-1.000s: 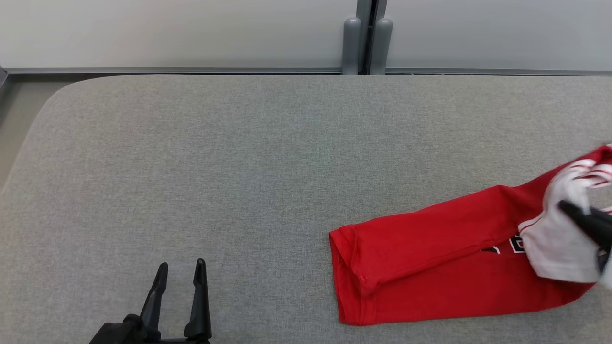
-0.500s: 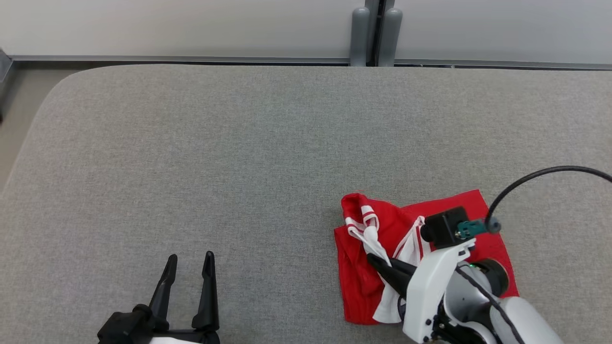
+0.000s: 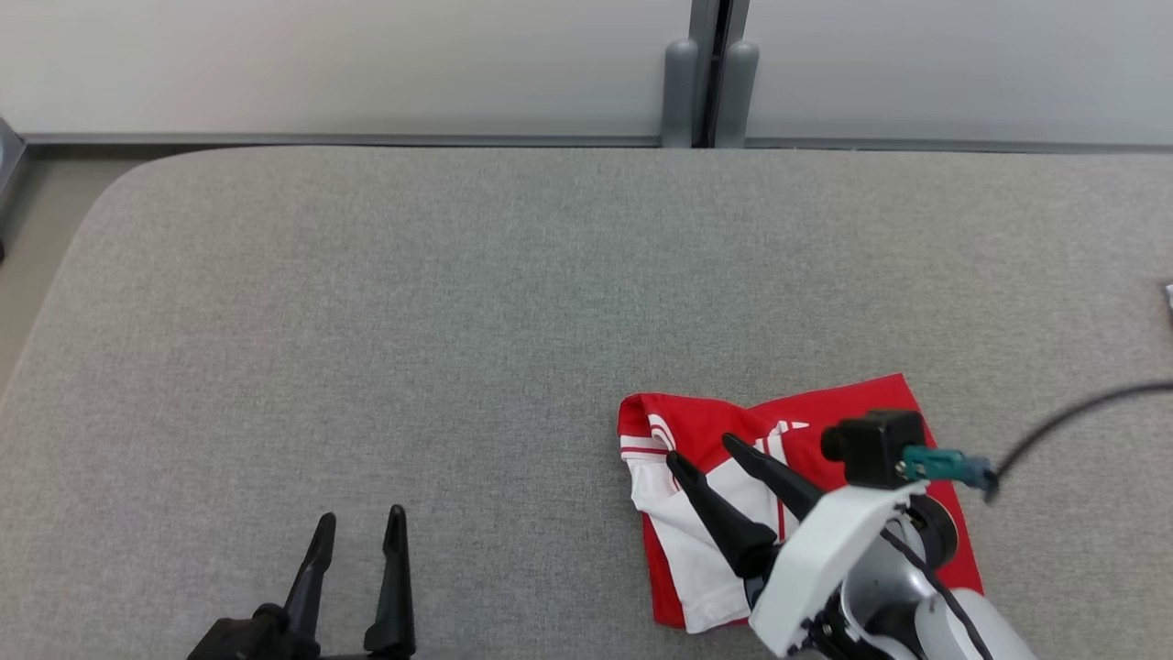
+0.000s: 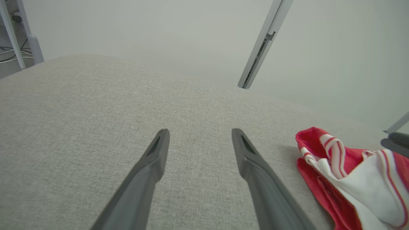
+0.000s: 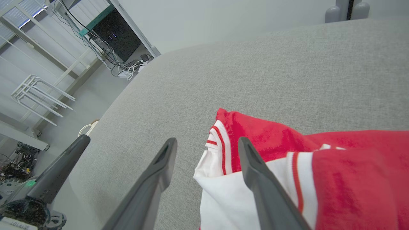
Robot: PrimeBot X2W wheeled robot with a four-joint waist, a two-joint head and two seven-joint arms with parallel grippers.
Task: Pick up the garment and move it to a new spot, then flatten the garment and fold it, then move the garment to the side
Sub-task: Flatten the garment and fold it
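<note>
The red garment [image 3: 852,408] with white, red-striped panels lies folded in a compact block on the grey padded table [image 3: 458,321], at the lower right. My right gripper [image 3: 701,451] hovers open over the block's left part, its fingers spread with nothing between them. In the right wrist view the right gripper [image 5: 207,142] straddles the garment's [image 5: 335,159] striped left corner. My left gripper [image 3: 360,516] stands open over bare table at the lower left, well apart from the cloth. In the left wrist view the left gripper [image 4: 200,132] has the garment [image 4: 345,169] off to its right.
Two grey posts [image 3: 701,92] stand against the wall behind the table's far edge. A black cable [image 3: 1081,408] arcs from my right wrist toward the right. The table's rounded corner [image 3: 119,183] is at the far left, with floor beyond. A finger of my left gripper [image 5: 64,166] shows at the right wrist view's left.
The garment went from a long strip to a compact block as my right gripper carried its white end leftward. That gripper has since let go and opened. The camera shifted slightly.
</note>
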